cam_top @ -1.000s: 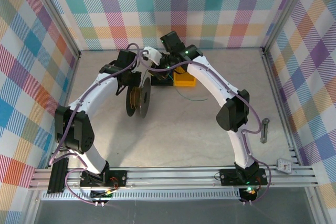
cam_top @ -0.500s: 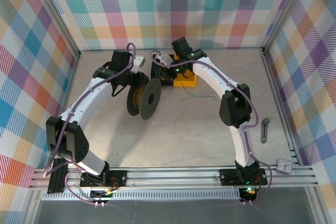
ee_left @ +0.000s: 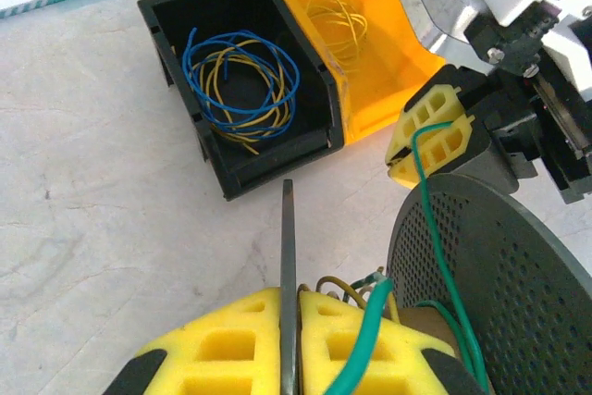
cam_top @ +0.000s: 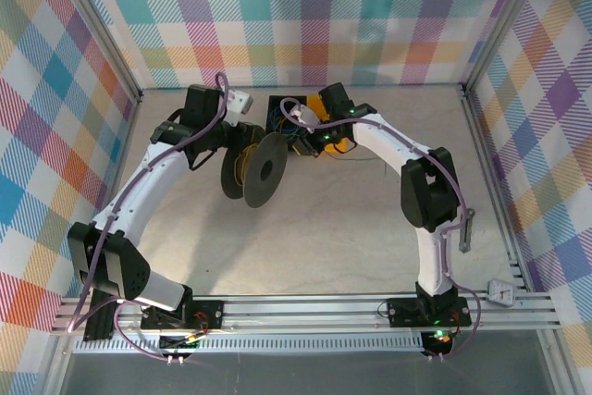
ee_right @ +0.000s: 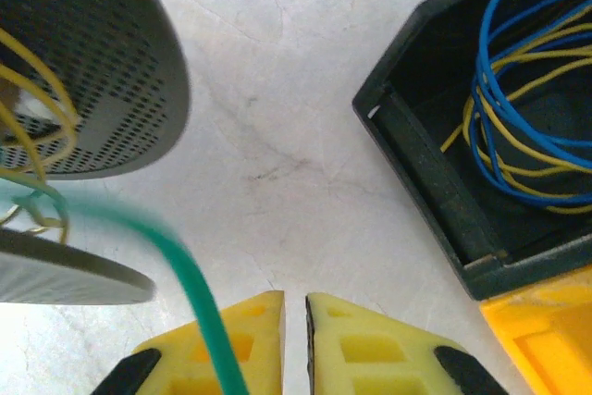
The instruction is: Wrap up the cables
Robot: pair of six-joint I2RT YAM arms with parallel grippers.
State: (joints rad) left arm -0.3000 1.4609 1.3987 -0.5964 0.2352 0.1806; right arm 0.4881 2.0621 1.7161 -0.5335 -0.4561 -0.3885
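Left fingers: clamp flange of black perforated spool.
Right fingers: near-closed; grip on green cable unclear.
Ahead: black bin of coiled cables.

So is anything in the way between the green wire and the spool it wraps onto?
Nothing visible is. The green cable runs from by the right gripper straight into the black spool; the black bin sits off to the side.

Black bin and yellow bin butted side by side at back of surface. Black perforated spool up on edge just in front of them. Metal bar lying far right. Small white dial by right end of aluminium rail. Plaid walls around.
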